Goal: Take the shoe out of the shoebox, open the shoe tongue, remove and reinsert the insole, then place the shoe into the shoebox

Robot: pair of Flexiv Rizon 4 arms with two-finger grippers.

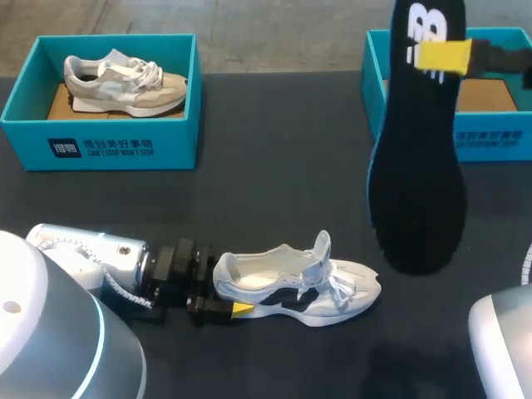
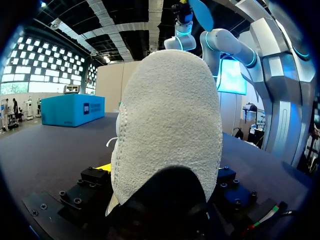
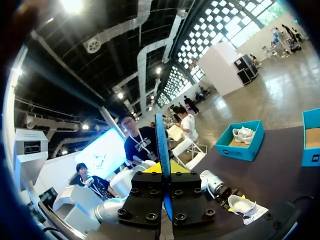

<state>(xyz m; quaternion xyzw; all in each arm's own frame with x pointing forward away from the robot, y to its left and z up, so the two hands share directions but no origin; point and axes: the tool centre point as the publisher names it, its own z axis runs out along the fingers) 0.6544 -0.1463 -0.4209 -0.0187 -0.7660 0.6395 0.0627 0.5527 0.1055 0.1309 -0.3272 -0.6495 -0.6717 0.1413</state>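
Clamping the shoe (image 1: 299,287) heel on the tabletop (image 1: 274,191) with the left tool (image 1: 223,289); pinching the insole (image 1: 416,191) aloft with the right tool (image 1: 445,56).

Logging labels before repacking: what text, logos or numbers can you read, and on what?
Left shoebox, front wall: white logo and print, too small and blurred to quote.
Right shoebox, front wall: white print, too blurred to read.
Insole, heel end: white logo, partly covered by the right arm's fingers; no readable words.
No numbers legible.

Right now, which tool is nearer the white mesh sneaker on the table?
Left: left tool clamps the white mesh sneaker at the heel; right tool holds a black insole aloft, apart.
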